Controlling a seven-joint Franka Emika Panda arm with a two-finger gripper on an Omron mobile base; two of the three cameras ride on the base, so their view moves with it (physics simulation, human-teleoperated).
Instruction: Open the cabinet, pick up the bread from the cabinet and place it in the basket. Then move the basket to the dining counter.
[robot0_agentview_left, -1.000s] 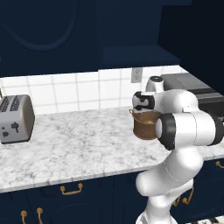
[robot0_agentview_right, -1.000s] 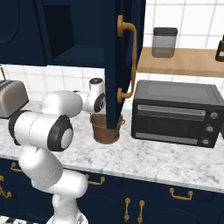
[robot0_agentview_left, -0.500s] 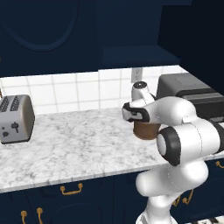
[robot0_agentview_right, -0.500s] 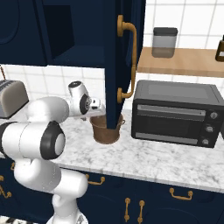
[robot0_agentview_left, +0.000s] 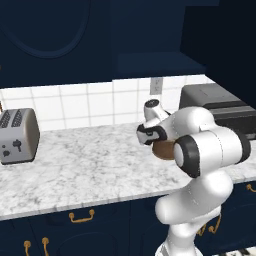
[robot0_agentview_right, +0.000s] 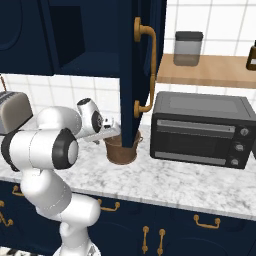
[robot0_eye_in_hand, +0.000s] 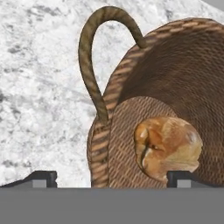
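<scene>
The brown basket (robot0_eye_in_hand: 183, 70) stands on the marble worktop, below the open door (robot0_agentview_right: 144, 60) of the navy cabinet (robot0_agentview_right: 70, 30). Inside it lies the tan bread (robot0_eye_in_hand: 168, 146). My gripper (robot0_eye_in_hand: 111, 177) is open and straddles the basket's rim beside a loop handle (robot0_eye_in_hand: 89, 57); one fingertip (robot0_eye_in_hand: 41, 177) is outside the wall, the other over the bread. In the right base view the gripper (robot0_agentview_right: 111, 134) hangs at the rim of the basket (robot0_agentview_right: 120, 150). In the left base view my arm covers most of the basket (robot0_agentview_left: 161, 149). The dining counter is out of view.
A grey toaster (robot0_agentview_left: 17, 135) stands at the left end of the worktop (robot0_agentview_left: 90, 170). Close to the basket's right is a black toaster oven (robot0_agentview_right: 200, 130). Above it a wooden shelf (robot0_agentview_right: 210, 75) carries a jar (robot0_agentview_right: 187, 47) and a dark bottle (robot0_agentview_right: 251, 56).
The arm has swung so that its elbow is a little further left, and the hand has shifted a little to the left at the basket's rim. The basket has stayed in place.
</scene>
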